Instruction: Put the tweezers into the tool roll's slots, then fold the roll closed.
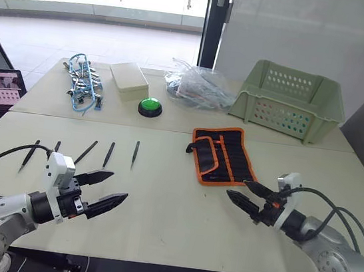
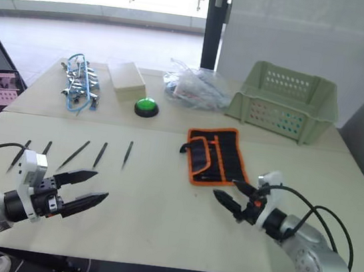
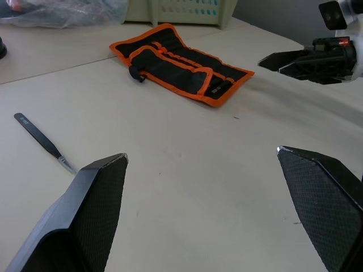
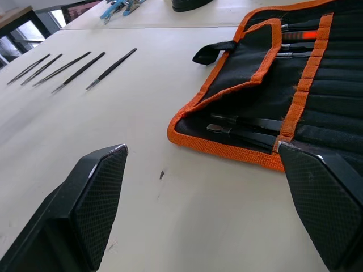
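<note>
Bright window daylight, soft shadows

tweezers (image 1: 108, 154): row on the table (image 1: 159, 207), left-front
tool roll (image 1: 222, 155): right of the tweezers
basket (image 1: 288, 100): behind the tool roll
clips (image 1: 83, 83): far left, behind the tweezers

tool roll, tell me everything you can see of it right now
The tool roll is a flat black fabric pouch with orange edging, lying open on the pale table, in front of the green basket. Rows of narrow slots run across it, and one edged flap is folded over its left side, with a small black tab sticking out at the side. The right wrist view shows a few slim metal tools already tucked in the slots. Neither gripper touches it; the right gripper hovers open just beside its near edge.
</note>
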Robot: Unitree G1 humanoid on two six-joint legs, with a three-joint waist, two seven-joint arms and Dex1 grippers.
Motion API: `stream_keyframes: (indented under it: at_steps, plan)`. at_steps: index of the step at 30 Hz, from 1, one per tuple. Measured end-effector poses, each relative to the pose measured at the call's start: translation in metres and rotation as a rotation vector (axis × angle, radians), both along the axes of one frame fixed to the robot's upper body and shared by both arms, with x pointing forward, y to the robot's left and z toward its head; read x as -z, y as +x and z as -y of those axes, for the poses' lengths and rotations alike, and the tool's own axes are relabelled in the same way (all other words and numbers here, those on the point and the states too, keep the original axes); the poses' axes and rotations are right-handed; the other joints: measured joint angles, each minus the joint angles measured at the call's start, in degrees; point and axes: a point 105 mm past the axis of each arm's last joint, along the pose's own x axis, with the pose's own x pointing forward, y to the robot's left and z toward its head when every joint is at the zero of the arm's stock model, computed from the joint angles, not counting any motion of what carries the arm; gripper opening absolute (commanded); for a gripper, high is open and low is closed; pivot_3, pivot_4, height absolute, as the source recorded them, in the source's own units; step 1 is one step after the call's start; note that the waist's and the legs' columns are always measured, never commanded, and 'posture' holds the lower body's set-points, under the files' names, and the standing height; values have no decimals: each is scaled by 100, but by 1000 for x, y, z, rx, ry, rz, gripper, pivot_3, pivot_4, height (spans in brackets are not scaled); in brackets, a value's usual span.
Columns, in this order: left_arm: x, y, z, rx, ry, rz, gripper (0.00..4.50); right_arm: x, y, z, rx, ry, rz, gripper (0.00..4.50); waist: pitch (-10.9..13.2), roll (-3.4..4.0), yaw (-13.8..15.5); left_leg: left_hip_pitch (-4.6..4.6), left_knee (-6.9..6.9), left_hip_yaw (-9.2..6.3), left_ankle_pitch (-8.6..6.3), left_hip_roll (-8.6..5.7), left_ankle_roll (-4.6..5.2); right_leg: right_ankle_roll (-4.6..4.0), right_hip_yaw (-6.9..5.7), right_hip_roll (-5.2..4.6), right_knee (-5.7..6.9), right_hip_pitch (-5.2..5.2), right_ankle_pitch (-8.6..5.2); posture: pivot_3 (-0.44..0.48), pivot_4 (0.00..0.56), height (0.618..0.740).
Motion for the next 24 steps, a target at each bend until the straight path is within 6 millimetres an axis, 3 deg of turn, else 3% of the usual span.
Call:
stream_keyframes:
  at_steps: [10, 16, 20, 24]
  plan:
    - [-13, 15, 24, 145, 127, 73, 4464, -11, 36, -32, 131, 196, -73, 4500, -1, 1, -39, -50, 2, -7, 4, -4, -6, -2, -1, 0, 16, -60, 1, 0, 150, 740]
    - [-5, 17, 21, 140, 158, 74, 4464, -5, 56, -36, 175, 156, -96, 4500, -1, 2, -46, -71, 1, -9, 13, -6, -19, -6, 0, 0, 24, -90, 4, 0, 150, 740]
    - [15, 12, 18, 147, 237, 42, 4464, -4, 67, -51, 154, 126, -88, 4500, -1, 4, -61, -71, -1, -9, 13, -5, -20, -6, -1, 1, 25, -91, 4, 0, 150, 740]
    - [19, 11, 13, 123, 259, 50, 4500, -3, 70, -60, 141, 105, -91, 3301, -1, 3, -42, -72, 0, -10, 13, -6, -20, -6, -1, -2, 25, -91, 4, 0, 150, 740]
